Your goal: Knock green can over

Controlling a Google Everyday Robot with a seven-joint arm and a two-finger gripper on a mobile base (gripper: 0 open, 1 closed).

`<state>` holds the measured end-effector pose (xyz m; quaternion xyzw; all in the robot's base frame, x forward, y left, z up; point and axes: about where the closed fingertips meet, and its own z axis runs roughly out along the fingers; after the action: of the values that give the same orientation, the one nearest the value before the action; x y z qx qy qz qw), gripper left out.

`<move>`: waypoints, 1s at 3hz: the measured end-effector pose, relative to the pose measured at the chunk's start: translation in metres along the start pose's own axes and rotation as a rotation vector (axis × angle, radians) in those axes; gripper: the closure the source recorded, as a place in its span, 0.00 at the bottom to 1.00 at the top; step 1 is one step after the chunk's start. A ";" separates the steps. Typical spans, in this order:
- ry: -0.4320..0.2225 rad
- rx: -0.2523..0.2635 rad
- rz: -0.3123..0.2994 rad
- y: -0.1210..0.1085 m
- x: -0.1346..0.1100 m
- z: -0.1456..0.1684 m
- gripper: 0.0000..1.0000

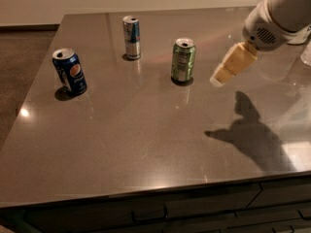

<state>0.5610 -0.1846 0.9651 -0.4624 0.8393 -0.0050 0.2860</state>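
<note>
While blue can (70, 72) and slim can (131, 38) stand apart, the open hand (216, 80) hovers beside the green can (183, 60).

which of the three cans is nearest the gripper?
The green can, rightmost of the three. The gripper hangs just to its right in view, not touching. The slim silver-and-blue can and the dark blue Pepsi can stand farther left.

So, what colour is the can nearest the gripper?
Green can, camera view; gripper hovers beside it, apart.
</note>
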 end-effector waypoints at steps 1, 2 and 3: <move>-0.066 -0.009 0.048 -0.015 -0.021 0.029 0.00; -0.122 -0.022 0.078 -0.025 -0.039 0.057 0.00; -0.166 -0.037 0.101 -0.030 -0.055 0.085 0.00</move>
<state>0.6481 -0.1371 0.9280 -0.4236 0.8348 0.0633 0.3459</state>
